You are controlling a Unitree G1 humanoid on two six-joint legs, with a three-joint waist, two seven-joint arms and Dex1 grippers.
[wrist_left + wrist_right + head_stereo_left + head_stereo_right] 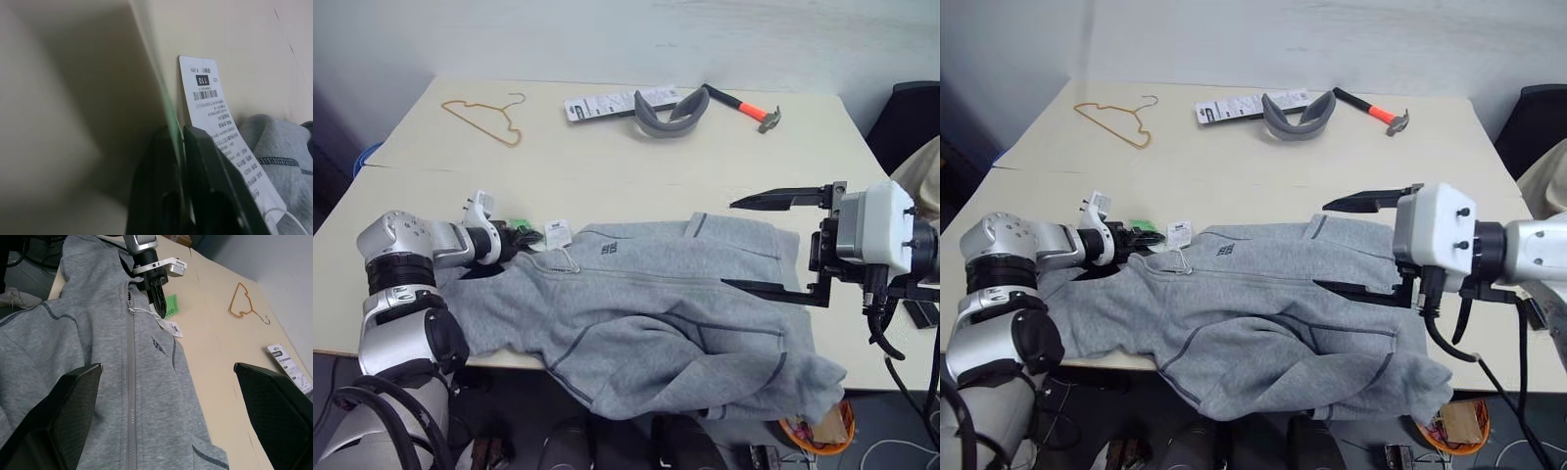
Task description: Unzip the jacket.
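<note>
pinching shut at the jacket (146, 382) collar, left claw (160, 303); right claw (781, 245) gapes wide.

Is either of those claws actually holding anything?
The left gripper is shut at the jacket's collar by the hang tags; it pinches the green one. The right gripper holds nothing.

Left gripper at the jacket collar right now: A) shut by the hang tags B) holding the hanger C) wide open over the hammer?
A: the left gripper has its fingers together at the jacket collar, beside the white hang tag; the green tag is pinched between them.
</note>
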